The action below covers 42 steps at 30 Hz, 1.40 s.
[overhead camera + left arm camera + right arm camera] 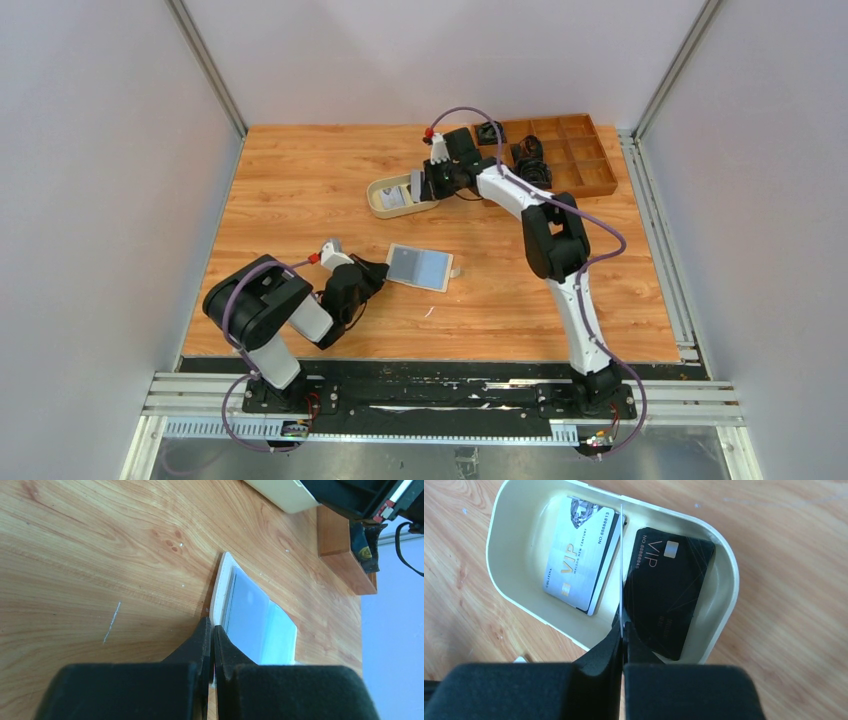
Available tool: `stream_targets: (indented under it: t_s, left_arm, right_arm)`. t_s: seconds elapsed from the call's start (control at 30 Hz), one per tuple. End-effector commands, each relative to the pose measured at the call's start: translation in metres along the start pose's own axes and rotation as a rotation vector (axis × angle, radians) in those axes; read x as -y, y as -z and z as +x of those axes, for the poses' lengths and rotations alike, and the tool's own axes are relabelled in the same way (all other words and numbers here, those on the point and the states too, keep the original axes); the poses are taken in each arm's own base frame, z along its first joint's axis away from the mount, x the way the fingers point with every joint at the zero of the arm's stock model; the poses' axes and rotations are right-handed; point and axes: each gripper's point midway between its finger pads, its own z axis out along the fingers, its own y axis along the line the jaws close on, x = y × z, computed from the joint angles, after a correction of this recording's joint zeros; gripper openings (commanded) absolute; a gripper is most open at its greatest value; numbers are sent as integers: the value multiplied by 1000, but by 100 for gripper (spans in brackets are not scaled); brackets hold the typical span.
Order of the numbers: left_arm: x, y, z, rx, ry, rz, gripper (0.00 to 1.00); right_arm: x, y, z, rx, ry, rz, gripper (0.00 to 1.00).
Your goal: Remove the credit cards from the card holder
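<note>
The card holder [420, 267] lies open on the table, pale blue-grey inside with a cream rim [220, 587]. My left gripper [378, 272] [212, 629] is shut on its near left edge. My right gripper [425, 183] [623, 625] hangs over the oval beige tray [380, 207] [724, 555], shut on a thin light card [621, 555] seen edge-on. Credit cards lie flat in the tray: a stack with a silver one [579, 560] on top on the left and black ones [669, 590] on the right.
A brown wooden compartment box [570, 150] [345, 555] with dark items in it stands at the back right, just beyond the tray. A small white scrap [429, 312] lies on the wood in front of the card holder. Walls close in both sides.
</note>
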Motion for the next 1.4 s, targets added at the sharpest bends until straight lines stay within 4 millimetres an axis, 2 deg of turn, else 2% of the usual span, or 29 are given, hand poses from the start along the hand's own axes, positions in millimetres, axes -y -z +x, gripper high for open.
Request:
stream_targets:
  t_s: [0.0,0.37,0.5,1.0,1.07,1.17,1.37]
  left_arm:
    - [-7,-2,5,-14,-37,-22,0]
    - [-6,-4,8,-25,-36,-18,0]
    - [-6,-4,10,-30,-36,-17,0]
    - [-5,-4,11,-39,-36,-13,0]
    - [-5,-4,12,-43,-33,-13,0]
    - [-5,-4,13,-45,-29,-8,0]
    - [-3,-3,11,-40,-26,-4,0]
  right_arm:
    - [27,18,8,4,-30,72,0]
    - [39,49,26,-10,-83,98,0]
    - [37,58,29,-16,-84,104,0]
    - [21,100,59,-28,-113,130,0]
    - [21,104,51,-16,-102,138,0]
    - [16,110,28,13,-81,132,0]
    - [-9,111,-21,92,-148,26,0]
